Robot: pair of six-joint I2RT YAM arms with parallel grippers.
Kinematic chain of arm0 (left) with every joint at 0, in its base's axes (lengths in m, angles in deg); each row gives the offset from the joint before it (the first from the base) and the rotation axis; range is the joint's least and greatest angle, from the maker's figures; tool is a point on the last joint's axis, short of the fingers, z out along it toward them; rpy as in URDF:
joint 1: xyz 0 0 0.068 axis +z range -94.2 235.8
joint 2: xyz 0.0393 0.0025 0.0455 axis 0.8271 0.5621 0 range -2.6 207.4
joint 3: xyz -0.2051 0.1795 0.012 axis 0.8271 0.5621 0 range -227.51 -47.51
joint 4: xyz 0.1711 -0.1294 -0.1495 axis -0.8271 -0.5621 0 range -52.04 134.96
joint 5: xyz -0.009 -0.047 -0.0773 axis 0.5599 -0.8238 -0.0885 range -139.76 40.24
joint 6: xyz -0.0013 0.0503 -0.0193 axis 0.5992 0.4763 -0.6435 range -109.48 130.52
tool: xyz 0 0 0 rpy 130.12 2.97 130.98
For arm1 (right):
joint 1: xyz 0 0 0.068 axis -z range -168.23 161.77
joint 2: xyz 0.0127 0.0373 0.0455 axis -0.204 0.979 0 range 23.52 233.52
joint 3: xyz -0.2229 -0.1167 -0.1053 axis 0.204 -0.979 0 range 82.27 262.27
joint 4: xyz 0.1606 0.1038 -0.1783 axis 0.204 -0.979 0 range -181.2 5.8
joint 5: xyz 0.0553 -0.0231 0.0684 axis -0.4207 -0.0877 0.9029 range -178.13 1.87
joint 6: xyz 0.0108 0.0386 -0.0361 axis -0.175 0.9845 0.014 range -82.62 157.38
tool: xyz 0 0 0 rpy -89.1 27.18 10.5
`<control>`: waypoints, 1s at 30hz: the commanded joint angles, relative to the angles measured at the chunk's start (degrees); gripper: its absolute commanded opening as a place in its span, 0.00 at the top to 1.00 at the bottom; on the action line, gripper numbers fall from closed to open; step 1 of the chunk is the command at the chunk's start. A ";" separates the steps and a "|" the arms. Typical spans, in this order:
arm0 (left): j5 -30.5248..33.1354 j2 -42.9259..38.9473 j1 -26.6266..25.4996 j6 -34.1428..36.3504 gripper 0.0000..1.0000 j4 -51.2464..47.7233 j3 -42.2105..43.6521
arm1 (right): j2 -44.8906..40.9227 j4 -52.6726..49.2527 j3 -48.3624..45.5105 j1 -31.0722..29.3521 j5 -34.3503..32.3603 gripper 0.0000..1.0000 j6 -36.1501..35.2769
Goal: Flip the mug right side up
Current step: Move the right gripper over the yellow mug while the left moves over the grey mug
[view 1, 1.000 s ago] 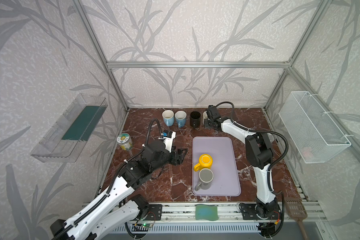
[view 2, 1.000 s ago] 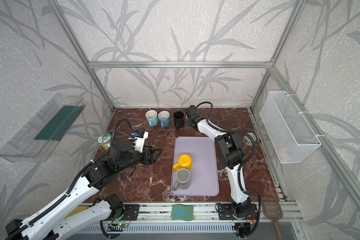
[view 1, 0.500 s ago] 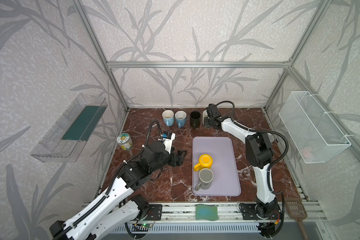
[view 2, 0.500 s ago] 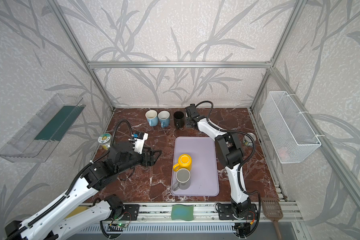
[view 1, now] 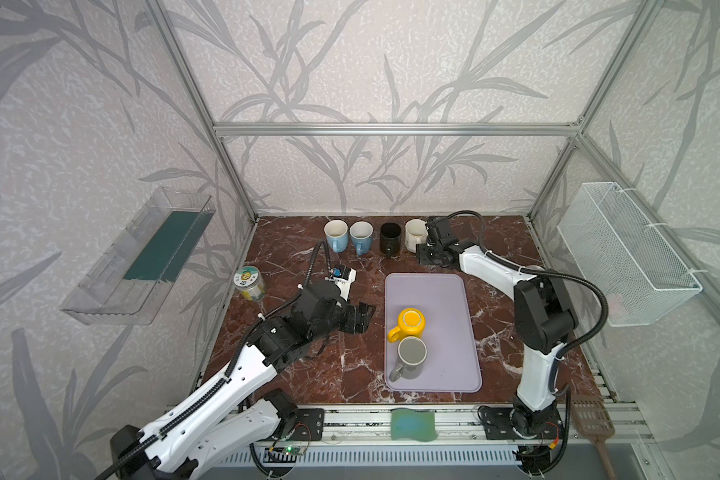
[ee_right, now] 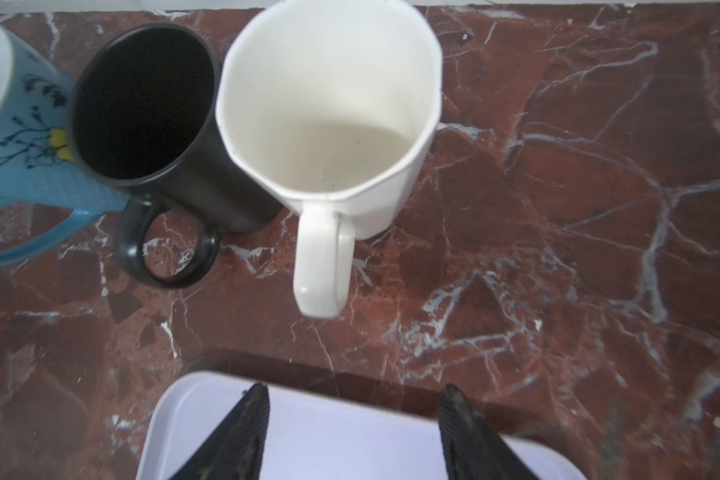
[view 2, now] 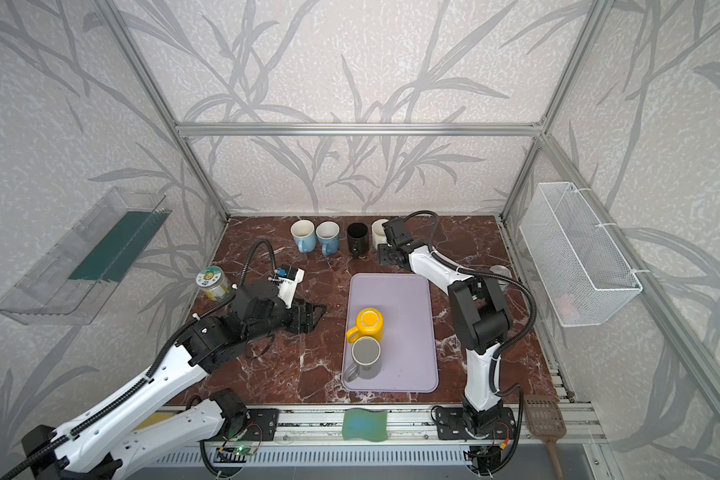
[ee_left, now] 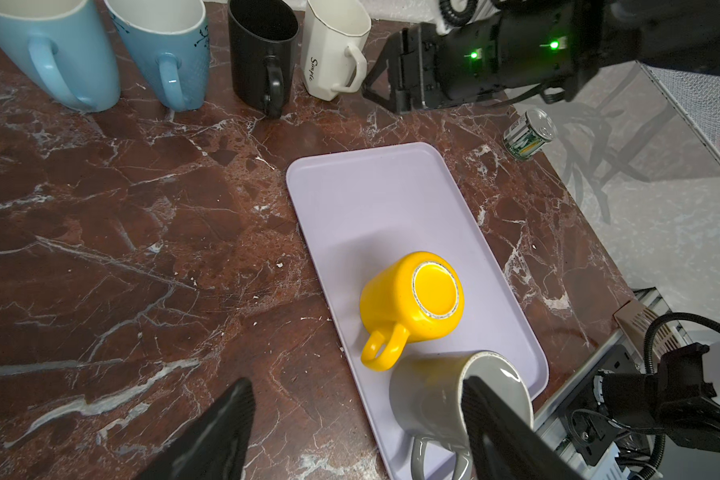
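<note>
A yellow mug (view 1: pixel 410 323) (view 2: pixel 368 323) (ee_left: pixel 412 297) stands upside down, base up, on the lilac tray (view 1: pixel 429 286) (ee_left: pixel 371 195), handle toward the front left. A grey mug (view 1: pixel 411 357) (ee_left: pixel 433 395) stands upright just in front of it. My left gripper (view 1: pixel 364 318) (view 2: pixel 314 316) (ee_left: pixel 356 382) is open and empty, high over the table left of the tray, facing the two mugs. My right gripper (view 1: pixel 427 255) (view 2: pixel 387 253) (ee_right: pixel 354 390) is open and empty at the tray's far edge (ee_right: pixel 350 436), next to an upright white mug (view 1: pixel 414 239) (ee_right: pixel 329 104).
A black mug (view 1: pixel 390 241) (ee_right: pixel 142 104) and two blue mugs (view 1: pixel 335 235) (view 1: pixel 360 237) stand upright in the back row. A jar (view 1: pixel 250 283) sits at the left table edge, a small can (ee_left: pixel 528 135) near the right arm. A wire basket (view 1: pixel 624 253) hangs on the right wall.
My right gripper has opened beside the white mug, which now stands free. My left gripper has sunk slightly and opened a little wider.
</note>
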 commanded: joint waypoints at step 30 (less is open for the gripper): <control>-3.61 -0.91 -7.01 -2.65 0.24 0.18 4.27 | -36.85 9.71 -36.28 -2.34 11.55 0.34 5.30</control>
